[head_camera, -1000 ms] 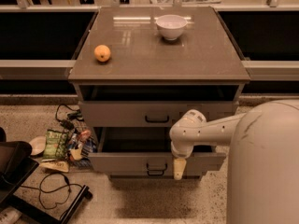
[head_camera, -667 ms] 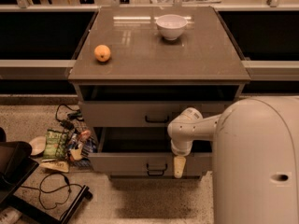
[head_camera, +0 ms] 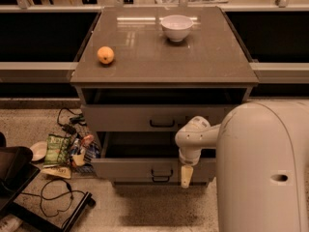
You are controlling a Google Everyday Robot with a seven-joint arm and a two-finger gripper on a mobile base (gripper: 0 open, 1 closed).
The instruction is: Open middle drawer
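The middle drawer (head_camera: 130, 168) is pulled out from the grey cabinet, with a dark inside behind its grey front and a small black handle (head_camera: 161, 172) at the centre. My gripper (head_camera: 186, 176) hangs pointing down in front of the right part of that drawer front, right of the handle. The white arm's wrist (head_camera: 193, 138) is just above it. The top drawer (head_camera: 125, 118) stands above with its own black handle. Only the handle of the bottom drawer (head_camera: 161, 180) shows below.
An orange (head_camera: 105, 55) and a white bowl (head_camera: 176, 27) sit on the cabinet top (head_camera: 145, 66). My white body (head_camera: 265, 168) fills the lower right. Snack bags, a plate and cables (head_camera: 63, 153) lie on the floor at the left.
My white body has spread further left in the view. The gripper and the pulled-out drawer stay in about the same place.
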